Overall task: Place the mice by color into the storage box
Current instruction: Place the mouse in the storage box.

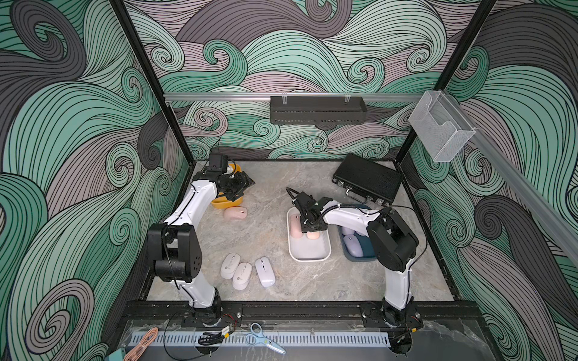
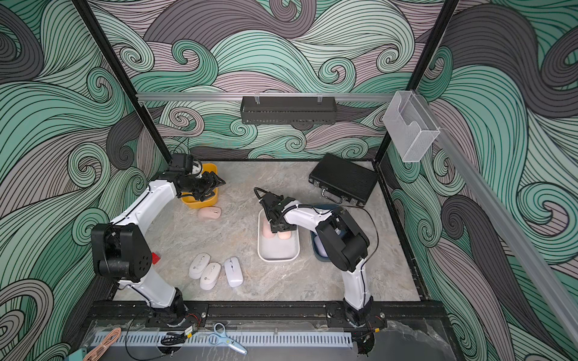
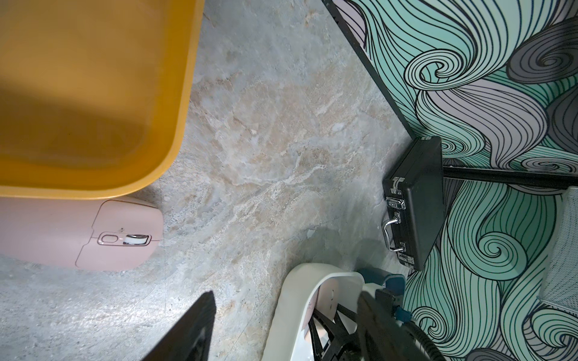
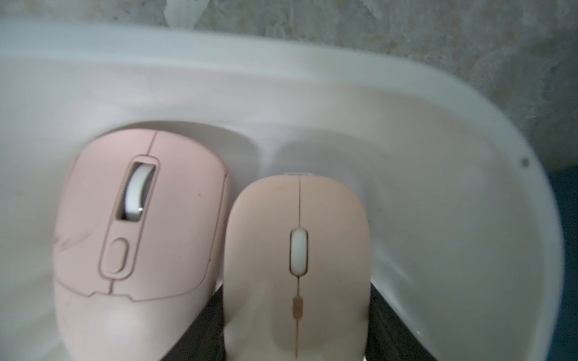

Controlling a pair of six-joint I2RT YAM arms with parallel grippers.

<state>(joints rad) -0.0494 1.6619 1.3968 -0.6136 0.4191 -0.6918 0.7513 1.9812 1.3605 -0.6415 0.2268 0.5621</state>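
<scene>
Pinches peach-pink mouse [image 4: 297,243] with right gripper [image 4: 295,331], three o'clock of pink mouse [image 4: 140,218], matching colors; holds left gripper [image 1: 242,184] wide.

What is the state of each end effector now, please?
Left end effector: open, holding nothing.
Right end effector: closed on a peach-pink mouse inside the white bin.

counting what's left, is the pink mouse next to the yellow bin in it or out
Out. The pink mouse lies on the table beside the yellow bin, outside its rim, in both top views.
</scene>
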